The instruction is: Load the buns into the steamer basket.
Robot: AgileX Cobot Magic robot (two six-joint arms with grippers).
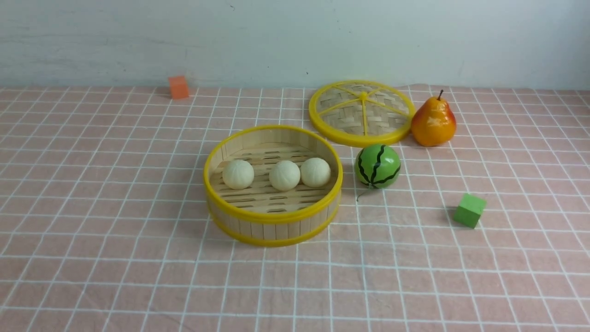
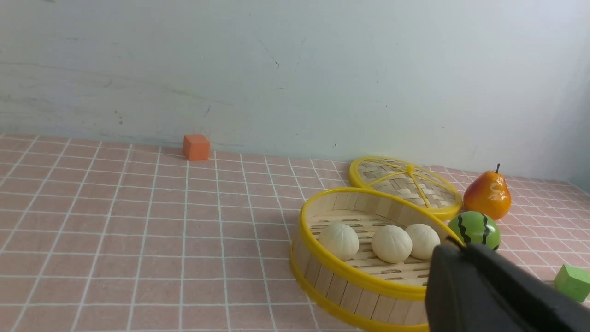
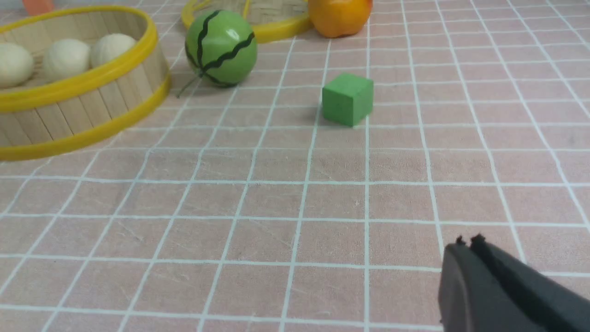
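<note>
Nearest, the left hand (image 2: pixel 454 246) and right hand (image 3: pixel 466 240) were each pressed together and empty, likely because nothing remained to carry. Beyond, the steamer basket (image 1: pixel 273 216) held all three buns (image 1: pixel 284 175) side by side; its lid (image 1: pixel 362 113) lay behind.

Three buns (image 1: pixel 284 175) inside steamer basket (image 1: pixel 273 216)

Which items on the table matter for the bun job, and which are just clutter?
Job: buns, all three already inside; steamer basket.
Clutter: woven lid, pear, toy watermelon, green cube, orange cube.
</note>
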